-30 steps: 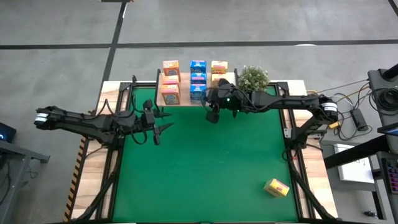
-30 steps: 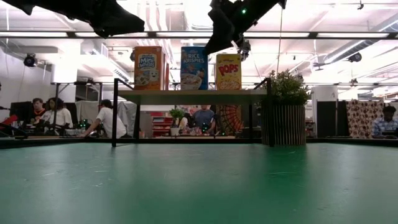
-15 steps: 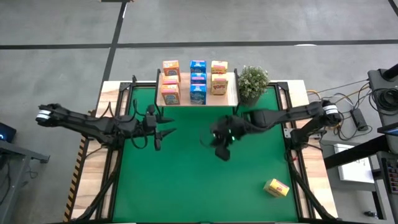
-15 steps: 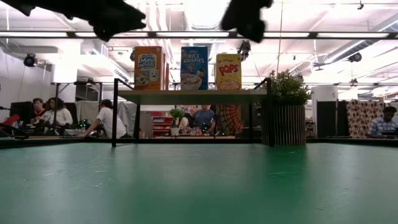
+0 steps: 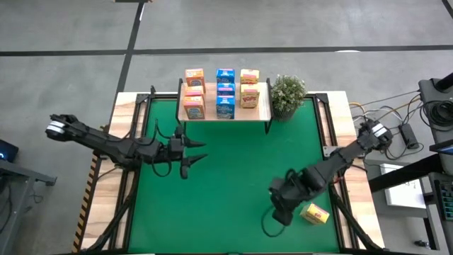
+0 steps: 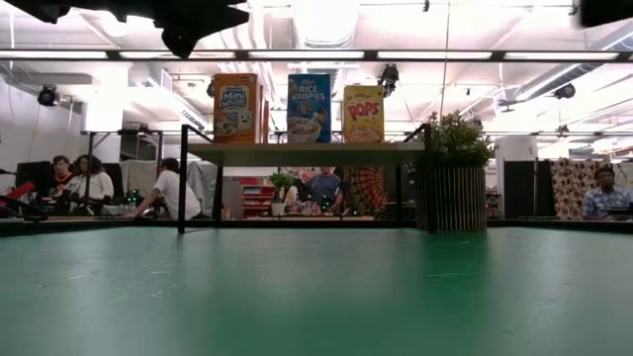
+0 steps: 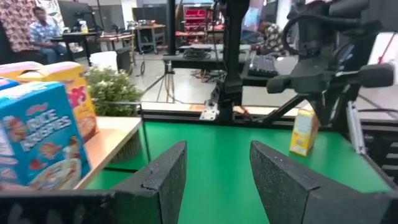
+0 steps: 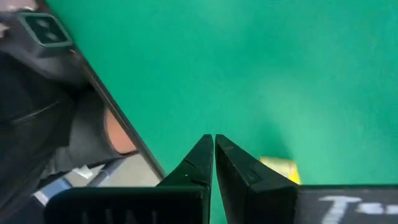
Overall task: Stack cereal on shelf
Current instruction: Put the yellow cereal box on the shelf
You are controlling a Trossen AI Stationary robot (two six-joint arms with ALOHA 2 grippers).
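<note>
Green table (image 5: 226, 191) mostly bare; shelf (image 5: 263, 108) at far edge carried eight cereal boxes (image 5: 225, 94) in 3 rows. Ninth, yellow box (image 5: 315, 213), lay near-right. Right gripper (image 5: 277, 214) hovered just left of it, fingers together, empty: fetch step; needs to open & descend. Left gripper (image 5: 192, 154) waited mid-left, fingers apart, empty.

A potted plant (image 5: 287, 92) stands beside seated people (image 6: 168, 190) in the background room.

Two slim black jointed arms, each white-banded near its base, with looping black cables and tapered black end effector fingers (image 7: 163, 177).
</note>
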